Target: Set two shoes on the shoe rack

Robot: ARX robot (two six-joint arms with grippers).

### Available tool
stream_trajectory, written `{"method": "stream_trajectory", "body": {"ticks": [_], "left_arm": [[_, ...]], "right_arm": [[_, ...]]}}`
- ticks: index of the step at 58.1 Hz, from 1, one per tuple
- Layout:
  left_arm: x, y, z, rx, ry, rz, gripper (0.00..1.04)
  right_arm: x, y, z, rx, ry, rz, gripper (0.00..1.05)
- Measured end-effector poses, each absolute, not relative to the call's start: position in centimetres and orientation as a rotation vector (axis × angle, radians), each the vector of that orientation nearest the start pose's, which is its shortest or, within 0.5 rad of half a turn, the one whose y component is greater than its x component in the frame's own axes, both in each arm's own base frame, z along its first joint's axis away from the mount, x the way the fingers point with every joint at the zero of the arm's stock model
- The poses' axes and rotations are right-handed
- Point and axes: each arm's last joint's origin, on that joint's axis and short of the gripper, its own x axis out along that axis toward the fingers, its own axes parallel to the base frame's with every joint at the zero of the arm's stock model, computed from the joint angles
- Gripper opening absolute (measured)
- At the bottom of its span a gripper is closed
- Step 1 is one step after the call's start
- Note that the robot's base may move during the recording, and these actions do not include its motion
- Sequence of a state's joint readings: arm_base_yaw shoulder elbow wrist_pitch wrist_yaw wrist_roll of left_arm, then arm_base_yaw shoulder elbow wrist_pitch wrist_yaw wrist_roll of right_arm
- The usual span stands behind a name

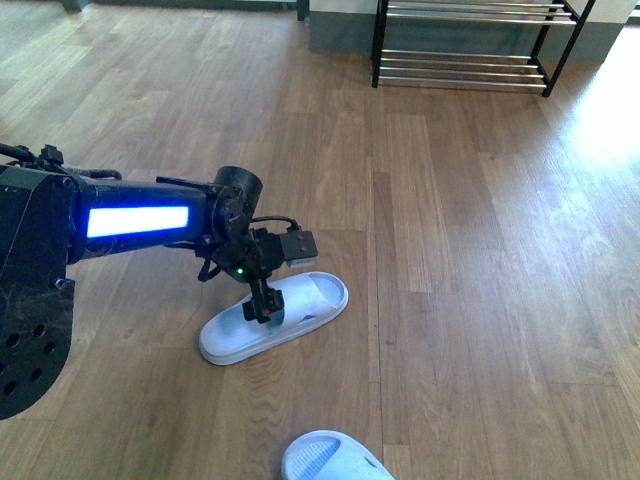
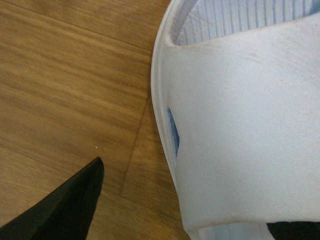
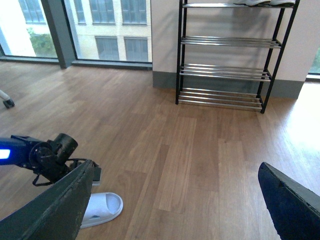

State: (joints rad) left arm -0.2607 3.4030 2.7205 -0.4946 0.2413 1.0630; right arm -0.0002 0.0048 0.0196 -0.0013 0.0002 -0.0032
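Note:
One pale blue-white slide sandal lies on the wooden floor in the front view. My left gripper is down over its middle, open. In the left wrist view the sandal's wide strap fills the space between my open fingers, with the left gripper astride the sandal's edge. A second sandal lies nearer, cut off by the frame's lower edge. The shoe rack stands at the far wall. My right gripper hangs high and open over bare floor, facing the shoe rack and the first sandal.
Wooden floor stretches between the sandals and the rack. Pale shoes sit on the rack's top tier. A wall with a grey skirting runs behind the rack, and tall windows stand beside it.

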Motion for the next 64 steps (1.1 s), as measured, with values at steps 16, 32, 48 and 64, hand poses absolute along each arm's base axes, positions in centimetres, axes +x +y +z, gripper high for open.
{"method": "stream_trajectory", "body": {"ticks": [16,32,48,64], "left_arm": [[51.4,-14.2,-16.7,0.921,0.879,-0.975,0.33],[52.7,-12.2,-11.9,0.743,0.944,-0.648,0.02],[50.2,-7.3,1.5,0.520,0.847,-0.216,0.02],[43.8,-6.7,5.0,0.341,0.847,-0.003,0.02]], "right_arm": [[9.7,0.0,17.0,-0.003,-0.014,0.000,0.95],[9.7,0.0,17.0,-0.003,-0.014,0.000,0.95],[9.7,0.0,17.0,-0.004,-0.014,0.000,0.95],[9.7,0.0,17.0,-0.003,-0.014,0.000,0.95]]}}
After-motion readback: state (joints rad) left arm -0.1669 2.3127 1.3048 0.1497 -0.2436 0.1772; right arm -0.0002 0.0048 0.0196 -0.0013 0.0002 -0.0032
